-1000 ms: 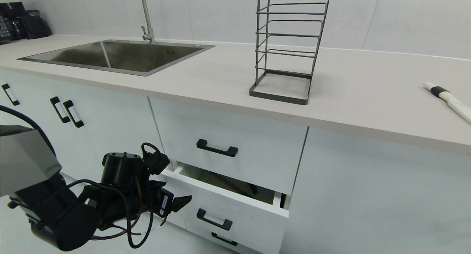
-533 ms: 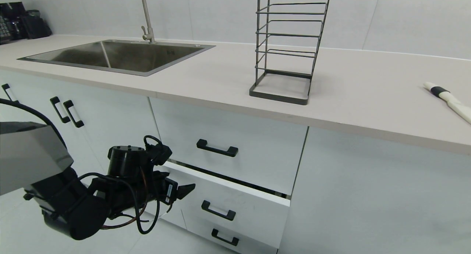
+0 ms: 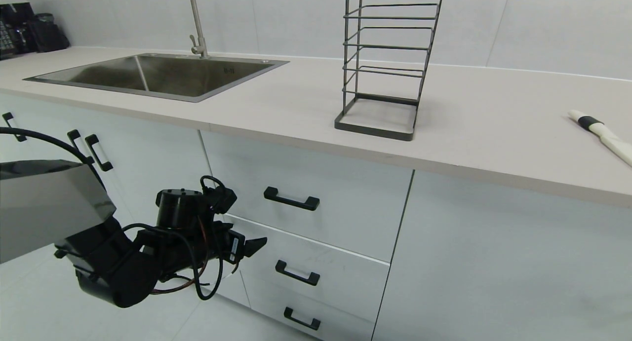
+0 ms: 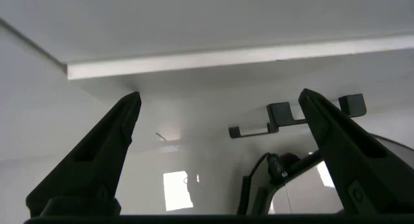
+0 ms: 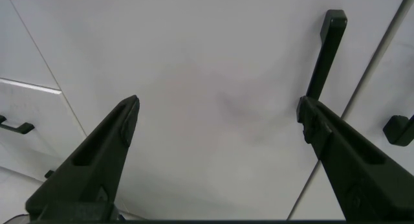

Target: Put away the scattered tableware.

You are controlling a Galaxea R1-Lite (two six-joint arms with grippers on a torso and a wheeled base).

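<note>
A white utensil with a black band (image 3: 600, 133) lies on the countertop (image 3: 493, 129) at the far right. Below the counter, the middle drawer (image 3: 340, 267) sits flush with the other fronts, its black handle (image 3: 297, 273) facing out. My left gripper (image 3: 252, 245) is open, its tip at the left end of that drawer front. In the left wrist view the left gripper (image 4: 218, 94) spreads wide before a white front with a black handle (image 4: 294, 114). My right gripper (image 5: 218, 102) is open, facing a white cabinet door with a black handle (image 5: 325, 52).
A tall black wire rack (image 3: 385, 64) stands mid-counter. A steel sink (image 3: 158, 74) with a faucet (image 3: 190, 15) lies to the left. Top drawer handle (image 3: 291, 199) and bottom drawer handle (image 3: 301, 319) stick out. Dark appliances (image 3: 29, 32) sit at the far left.
The middle drawer, open a second ago, has slid shut. My left gripper moved forward and slightly up along with the drawer front.
</note>
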